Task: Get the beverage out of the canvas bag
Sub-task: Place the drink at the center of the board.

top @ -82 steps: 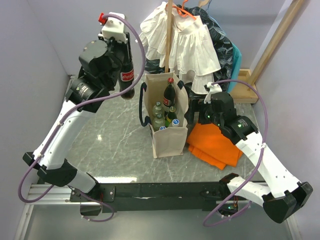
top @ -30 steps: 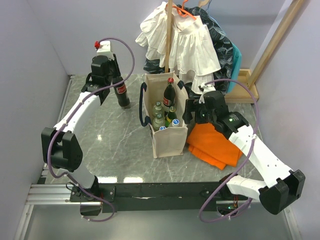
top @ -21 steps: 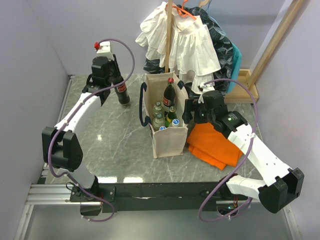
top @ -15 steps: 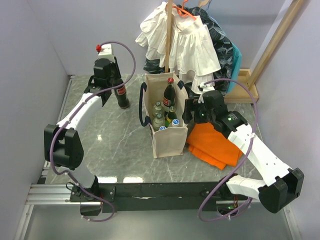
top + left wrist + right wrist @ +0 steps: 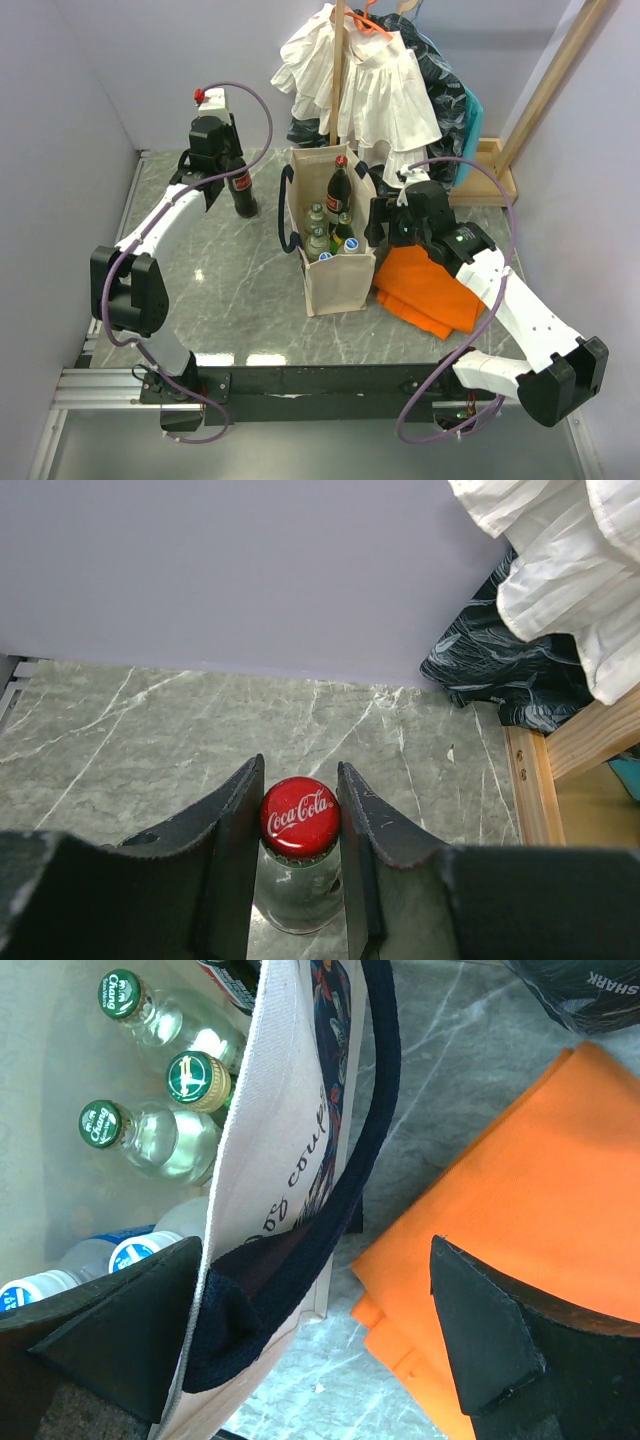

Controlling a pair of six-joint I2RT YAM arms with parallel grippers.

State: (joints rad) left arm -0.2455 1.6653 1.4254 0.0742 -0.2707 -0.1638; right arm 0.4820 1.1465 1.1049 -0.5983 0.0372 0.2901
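Left wrist view: the left gripper is clamped on the neck of a cola bottle under its red cap. The bottle stands upright on the marble table, left of the canvas bag. The right gripper gapes wide astride the bag's wall and navy handle, gripping nothing, beside the orange cloth

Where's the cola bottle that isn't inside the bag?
Top view: the dark cola bottle with red cap is upright at the far left, gripped by the left tool, left of the cream canvas bag.
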